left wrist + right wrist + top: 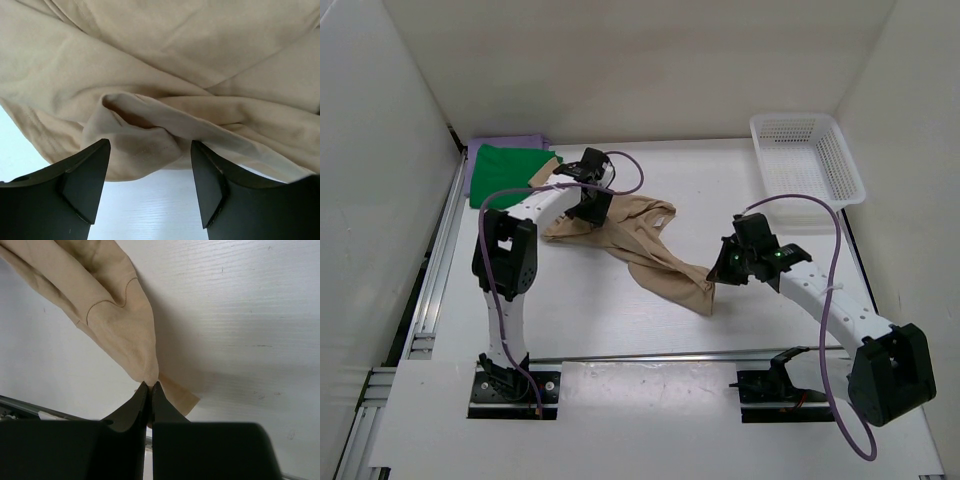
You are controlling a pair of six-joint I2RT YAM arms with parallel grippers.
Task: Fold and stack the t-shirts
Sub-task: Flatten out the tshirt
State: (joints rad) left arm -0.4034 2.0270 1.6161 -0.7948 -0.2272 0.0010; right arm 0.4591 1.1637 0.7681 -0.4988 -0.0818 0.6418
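Observation:
The tan t-shirt (632, 243) lies crumpled and stretched across the middle of the table. My right gripper (717, 272) (150, 384) is shut on the tan t-shirt's (110, 305) lower right corner, just above the table. My left gripper (588, 208) (150, 146) is open at the shirt's upper left end. A bunched fold of the tan cloth (135, 145) sits at its fingertips, with bare table between the fingers. The green t-shirt (510, 165) lies folded at the back left on top of the lavender t-shirt (505, 142).
A white mesh basket (807, 155) stands at the back right. White walls close the table on three sides. An aluminium rail (435, 270) runs along the left edge, and a metal bar (660, 356) crosses near the arm bases.

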